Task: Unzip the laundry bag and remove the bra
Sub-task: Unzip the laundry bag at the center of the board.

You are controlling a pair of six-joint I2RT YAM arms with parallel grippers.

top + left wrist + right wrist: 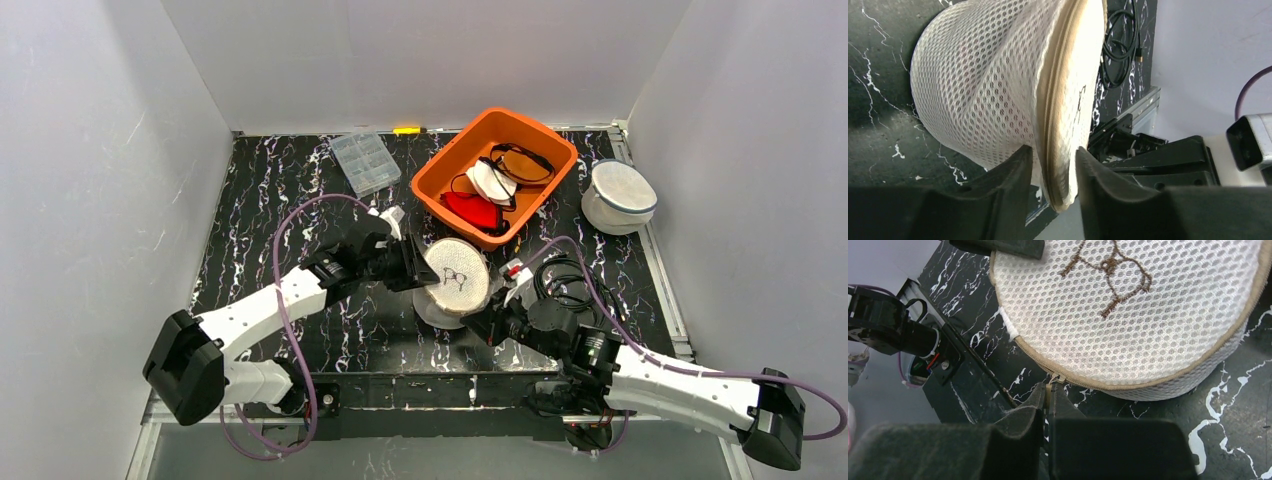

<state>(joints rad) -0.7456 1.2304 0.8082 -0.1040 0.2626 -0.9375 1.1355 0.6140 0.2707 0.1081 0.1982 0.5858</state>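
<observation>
The laundry bag is a round white mesh pouch with a tan zipper rim and a brown embroidered mark, tilted up on edge at mid-table. My left gripper straddles its rim: in the left wrist view the fingers stand slightly apart with the tan rim loose between them. In the right wrist view my right gripper is shut on the tan zipper pull at the bag's near edge, and the zipper looks closed. The bra is hidden.
An orange bin with glasses and red and white items stands behind the bag. A clear plastic box lies back left. A second round white pouch sits at the right. A black cable coils beside the right arm.
</observation>
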